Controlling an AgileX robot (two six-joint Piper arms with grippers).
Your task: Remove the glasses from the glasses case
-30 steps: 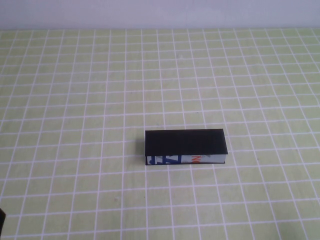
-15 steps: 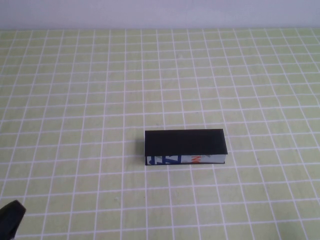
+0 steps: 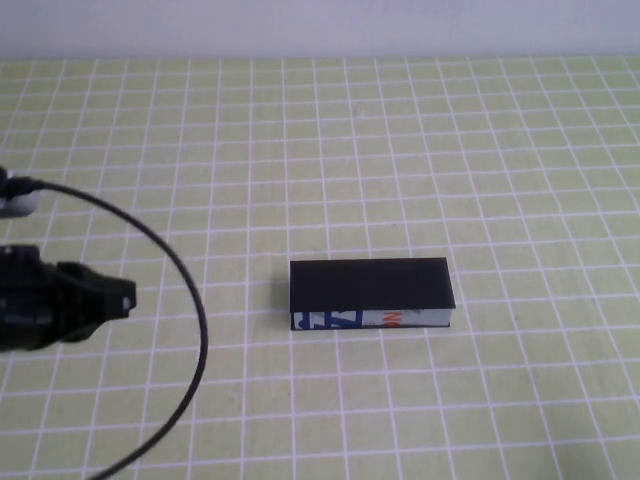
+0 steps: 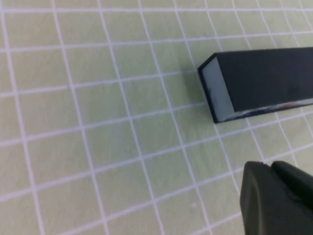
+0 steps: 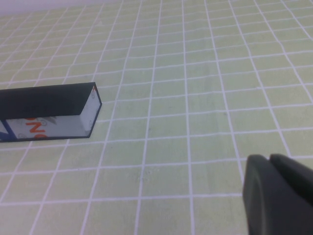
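The glasses case [image 3: 370,293] lies shut in the middle of the green gridded table, its printed long side facing me. It also shows in the left wrist view [image 4: 264,81] and in the right wrist view [image 5: 44,112]. The glasses are hidden; none show outside the case. My left gripper [image 3: 125,295] hangs at the left of the table, well to the left of the case, pointing towards it, shut and empty [image 4: 268,165]. My right gripper [image 5: 268,157] is out of the high view; in its wrist view it is shut and empty, well to the right of the case.
A black cable [image 3: 195,310] loops from the left arm down to the front edge of the table. A pale wall [image 3: 320,25] runs along the table's far edge. The green grid mat [image 3: 450,150] lies around the case on all sides.
My left arm has come into the high view from the lower left corner and moved up and inward towards the case. The case has not moved.
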